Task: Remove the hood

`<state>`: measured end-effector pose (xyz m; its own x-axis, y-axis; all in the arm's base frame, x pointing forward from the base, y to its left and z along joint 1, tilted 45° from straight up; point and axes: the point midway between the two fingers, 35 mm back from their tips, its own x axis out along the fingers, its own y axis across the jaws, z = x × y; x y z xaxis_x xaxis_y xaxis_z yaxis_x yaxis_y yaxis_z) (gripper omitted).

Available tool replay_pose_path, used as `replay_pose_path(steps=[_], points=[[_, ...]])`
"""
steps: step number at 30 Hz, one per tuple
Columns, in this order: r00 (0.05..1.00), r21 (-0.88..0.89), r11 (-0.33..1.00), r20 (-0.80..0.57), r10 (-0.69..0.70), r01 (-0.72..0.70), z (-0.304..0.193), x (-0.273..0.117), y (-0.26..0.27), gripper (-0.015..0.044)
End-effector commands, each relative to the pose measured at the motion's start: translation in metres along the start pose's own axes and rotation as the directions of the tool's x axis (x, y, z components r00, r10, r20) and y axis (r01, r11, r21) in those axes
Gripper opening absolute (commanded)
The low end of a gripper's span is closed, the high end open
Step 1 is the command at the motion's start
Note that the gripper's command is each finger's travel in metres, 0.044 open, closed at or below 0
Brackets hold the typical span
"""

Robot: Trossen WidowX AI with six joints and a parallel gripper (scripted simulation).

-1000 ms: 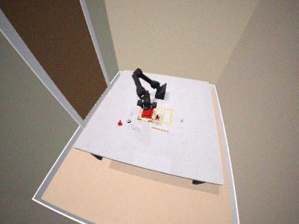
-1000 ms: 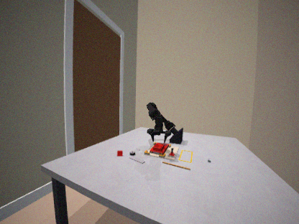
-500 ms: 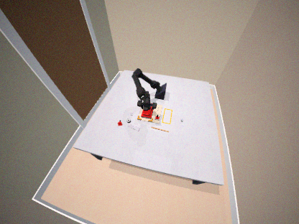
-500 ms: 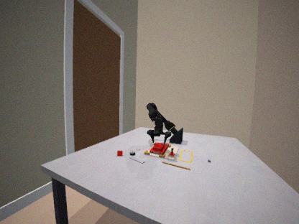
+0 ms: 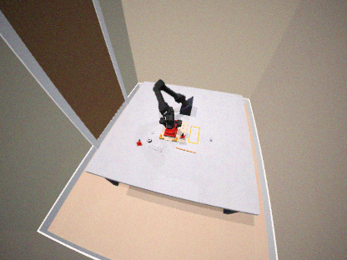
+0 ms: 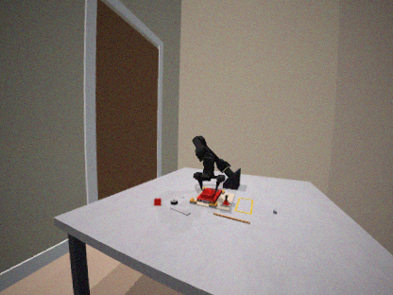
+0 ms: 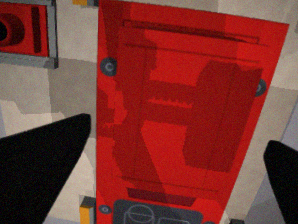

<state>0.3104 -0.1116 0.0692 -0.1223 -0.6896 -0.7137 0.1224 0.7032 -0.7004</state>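
Hood of the toy car, a flat red rectangular panel (image 7: 185, 105), fills the middle of our wrist view, seated on the cream-coloured toy car body (image 6: 208, 199) with small grey round studs at its edges and a grey plate with outlined shapes at its near end. We see our black claw (image 7: 172, 165) spread almost fully wide, one dark fingertip (image 7: 42, 155) to the left of the panel and the other at the right edge of the view, both clear of the red surface and gripping nothing (their shadows fall across the hood). From the exterior view we find the claw (image 6: 208, 179) hanging directly above the car on the pale grey counter (image 6: 293, 246). Just beside the car, on its right in that view, lies the yellow-outlined rectangular marked area (image 6: 244, 205), with nothing inside it. Further parts lie scattered nearby: a small red block (image 6: 157, 201), a dark round piece (image 6: 174, 201), and a thin orange-brown rod (image 6: 230, 217) in front of the marked area.
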Motion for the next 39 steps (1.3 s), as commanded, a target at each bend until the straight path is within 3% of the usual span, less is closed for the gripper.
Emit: replay_pose_path(steps=[1,39], points=[[1.0,-0.004,1.0,0.001,-0.004,0.004,-0.001,0.002,0.0,0.044],[1.0,-0.003,1.0,0.001,-0.005,0.005,-0.001,0.02,0.0,0.044]])
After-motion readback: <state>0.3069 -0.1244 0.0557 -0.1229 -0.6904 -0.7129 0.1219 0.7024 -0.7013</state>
